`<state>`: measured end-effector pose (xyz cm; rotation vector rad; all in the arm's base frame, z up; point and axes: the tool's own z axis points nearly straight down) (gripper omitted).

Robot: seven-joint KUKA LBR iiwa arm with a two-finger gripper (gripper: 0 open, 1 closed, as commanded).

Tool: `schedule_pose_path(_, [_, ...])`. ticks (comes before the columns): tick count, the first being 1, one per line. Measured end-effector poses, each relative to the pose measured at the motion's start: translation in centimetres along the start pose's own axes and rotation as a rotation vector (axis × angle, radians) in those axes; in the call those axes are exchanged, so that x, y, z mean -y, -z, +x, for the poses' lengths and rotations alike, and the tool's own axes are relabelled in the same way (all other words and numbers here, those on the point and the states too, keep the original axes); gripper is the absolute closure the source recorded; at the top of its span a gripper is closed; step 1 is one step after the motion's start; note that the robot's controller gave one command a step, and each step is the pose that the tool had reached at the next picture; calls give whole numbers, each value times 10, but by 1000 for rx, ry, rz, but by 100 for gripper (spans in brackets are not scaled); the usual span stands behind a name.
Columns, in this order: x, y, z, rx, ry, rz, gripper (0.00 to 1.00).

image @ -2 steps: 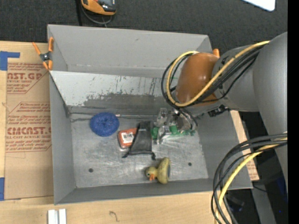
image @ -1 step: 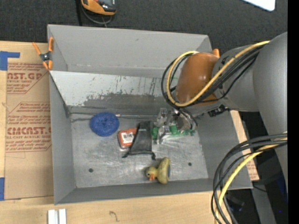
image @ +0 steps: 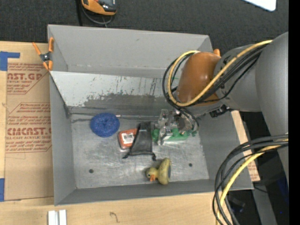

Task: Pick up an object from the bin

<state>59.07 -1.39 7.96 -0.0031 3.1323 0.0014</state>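
My gripper (image: 165, 129) hangs low in the right half of the bin, its metal fingers down beside a green and white object (image: 180, 135) that lies under it. Whether anything sits between the fingers is hidden by the gripper body. A black folded item (image: 143, 142) lies just left of the fingertips, touching an orange and white tape measure (image: 126, 138). A yellow rubber duck (image: 159, 171) rests near the bin's front wall, below the gripper.
A blue round scrubber lies apart at the left of the bin floor (image: 105, 124). The arm with its orange cover and yellow cables reaches in from the right, above the bin's right wall.
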Motion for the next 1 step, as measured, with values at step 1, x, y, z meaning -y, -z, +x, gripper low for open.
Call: schedule_pose_path(1, [0,13,2,-8,1,0,100])
